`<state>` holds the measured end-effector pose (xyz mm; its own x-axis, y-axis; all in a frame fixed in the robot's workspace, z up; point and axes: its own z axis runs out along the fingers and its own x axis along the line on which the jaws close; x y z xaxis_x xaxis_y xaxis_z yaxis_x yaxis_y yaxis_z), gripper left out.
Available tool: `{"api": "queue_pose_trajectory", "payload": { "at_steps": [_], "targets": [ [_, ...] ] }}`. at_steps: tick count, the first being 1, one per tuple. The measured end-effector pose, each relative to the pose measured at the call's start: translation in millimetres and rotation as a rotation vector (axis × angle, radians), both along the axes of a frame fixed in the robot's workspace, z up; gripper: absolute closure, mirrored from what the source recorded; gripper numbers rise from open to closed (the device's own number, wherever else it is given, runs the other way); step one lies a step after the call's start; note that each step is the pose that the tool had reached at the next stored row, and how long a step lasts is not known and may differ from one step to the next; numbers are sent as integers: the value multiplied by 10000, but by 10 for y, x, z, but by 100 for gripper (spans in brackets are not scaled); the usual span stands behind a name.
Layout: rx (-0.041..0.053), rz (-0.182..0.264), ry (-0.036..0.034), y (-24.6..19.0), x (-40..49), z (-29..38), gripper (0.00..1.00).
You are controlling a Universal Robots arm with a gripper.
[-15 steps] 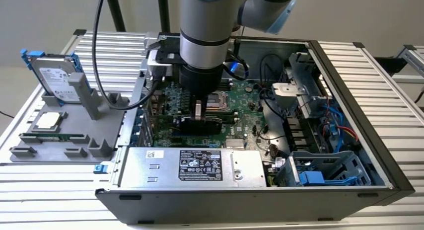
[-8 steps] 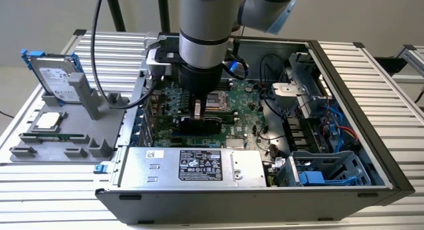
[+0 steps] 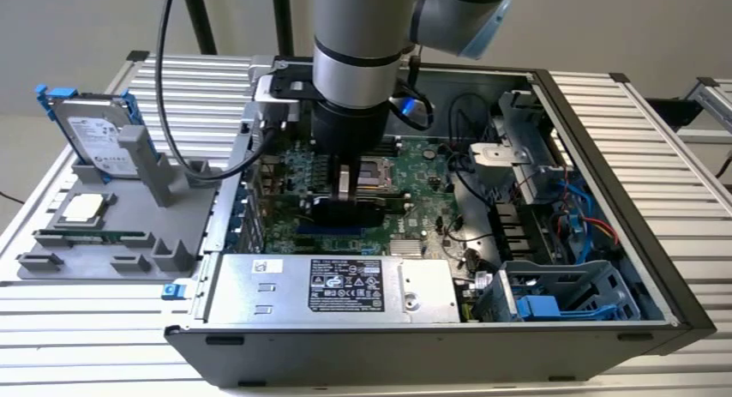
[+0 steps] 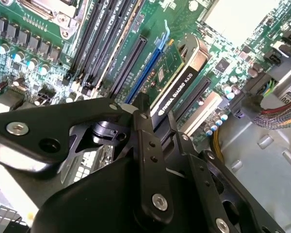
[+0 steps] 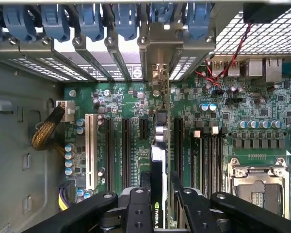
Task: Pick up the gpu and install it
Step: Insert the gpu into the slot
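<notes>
The black pincer (image 5: 157, 206) grips the thin black-shrouded gpu card (image 5: 158, 160) edge-down, its long axis running along the green motherboard's black expansion slot (image 5: 143, 128) just beside it.

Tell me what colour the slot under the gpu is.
Blue, the slot beneath the gpu, best in the second wrist view.

The black pincer (image 4: 153, 127) grips the gpu (image 4: 177, 80) on edge, its black shroud facing sideways. The card stands over the green motherboard (image 4: 48, 39), at a blue slot (image 4: 148, 68) beside black slots (image 4: 128, 60).
</notes>
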<state>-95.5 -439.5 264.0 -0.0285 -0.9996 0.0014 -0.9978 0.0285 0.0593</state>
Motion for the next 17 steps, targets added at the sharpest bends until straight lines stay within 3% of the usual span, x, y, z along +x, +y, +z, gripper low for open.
{"api": "queue_pose_trajectory", "payload": {
  "at_steps": [5, 8, 9, 13, 17],
  "targets": [
    [22, 0, 61, -6, 19, 3, 100],
    [95, 0, 273, -12, 34, 3, 100],
    [105, 1, 293, -12, 33, 3, 100],
    [111, 1, 312, -18, 54, -1, 100],
    [113, 0, 311, -18, 54, -47, 100]
  ]
}}
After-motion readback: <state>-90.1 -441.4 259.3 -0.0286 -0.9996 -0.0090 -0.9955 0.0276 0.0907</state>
